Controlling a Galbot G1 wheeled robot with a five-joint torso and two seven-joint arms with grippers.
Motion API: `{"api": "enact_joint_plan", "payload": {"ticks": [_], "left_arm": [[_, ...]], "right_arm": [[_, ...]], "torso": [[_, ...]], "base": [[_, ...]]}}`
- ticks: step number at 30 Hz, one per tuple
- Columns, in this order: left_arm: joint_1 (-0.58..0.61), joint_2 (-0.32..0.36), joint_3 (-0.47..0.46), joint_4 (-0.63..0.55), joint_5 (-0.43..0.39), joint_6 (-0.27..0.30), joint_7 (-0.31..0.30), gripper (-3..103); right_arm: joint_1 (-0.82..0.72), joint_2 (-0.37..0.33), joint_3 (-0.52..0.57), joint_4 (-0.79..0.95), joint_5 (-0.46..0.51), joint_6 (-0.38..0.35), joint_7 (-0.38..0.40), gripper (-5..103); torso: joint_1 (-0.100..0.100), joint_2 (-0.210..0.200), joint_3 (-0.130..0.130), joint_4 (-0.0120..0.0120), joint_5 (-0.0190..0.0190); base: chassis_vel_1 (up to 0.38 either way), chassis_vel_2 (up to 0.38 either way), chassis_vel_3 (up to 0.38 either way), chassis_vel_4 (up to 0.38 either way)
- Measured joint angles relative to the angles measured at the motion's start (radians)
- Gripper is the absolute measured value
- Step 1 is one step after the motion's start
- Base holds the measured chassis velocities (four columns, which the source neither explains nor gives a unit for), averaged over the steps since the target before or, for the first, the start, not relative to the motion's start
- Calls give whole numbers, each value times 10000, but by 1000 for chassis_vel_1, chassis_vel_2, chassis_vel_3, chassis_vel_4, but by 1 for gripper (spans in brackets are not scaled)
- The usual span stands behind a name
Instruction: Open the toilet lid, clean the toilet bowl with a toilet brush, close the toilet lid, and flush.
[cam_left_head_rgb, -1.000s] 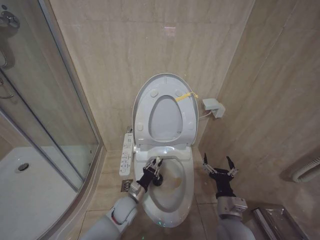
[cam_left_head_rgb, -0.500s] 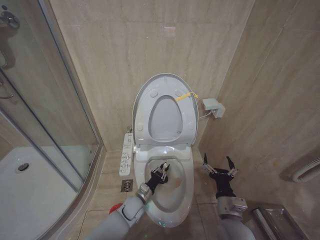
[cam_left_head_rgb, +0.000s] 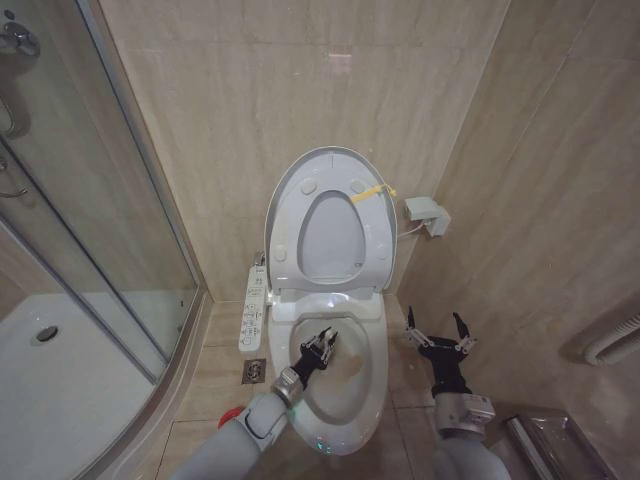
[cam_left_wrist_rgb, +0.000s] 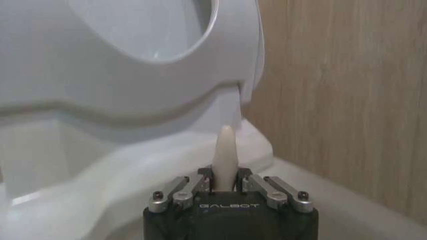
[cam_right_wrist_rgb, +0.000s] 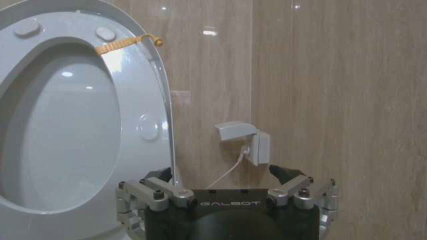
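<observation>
Left pincer (cam_left_head_rgb: 322, 348) over toilet bowl (cam_left_head_rgb: 368, 400), pinching toilet brush (cam_left_wrist_rgb: 224, 152) handle, seemingly; right pincer (cam_left_head_rgb: 436, 333) spread.

Toilet lid (cam_left_head_rgb: 330, 215) upright behind toilet bowl (cam_left_head_rgb: 372, 385), left gripper (cam_left_head_rgb: 322, 349) over bowl.

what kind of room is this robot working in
Most likely a small tiled bathroom: a white ceramic toilet bowl with its glossy white oval lid raised against the beige wall, and a glass-walled shower enclosure with a white tray beside it.
</observation>
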Motion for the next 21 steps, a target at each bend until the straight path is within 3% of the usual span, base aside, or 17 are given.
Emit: {"api": "enact_joint_plan", "payload": {"ticks": [8,14,21], "left_arm": [[52,-41,104,-1316,20,63,-124,21],[-37,-321,238,-1583,-11,64,-125,21],[-372,-514,442,-1675,-181,-195,463,21]], "right_arm": [[0,0,0,0,0,0,0,100],[0,0,1,0,0,0,0,100],[0,0,0,0,0,0,0,100]], "torso": [[0,0,0,-1,0],[0,0,-1,-1,0],[0,0,0,-1,1]], "base": [[0,0,0,0],[0,0,0,0],[0,0,0,0]]}}
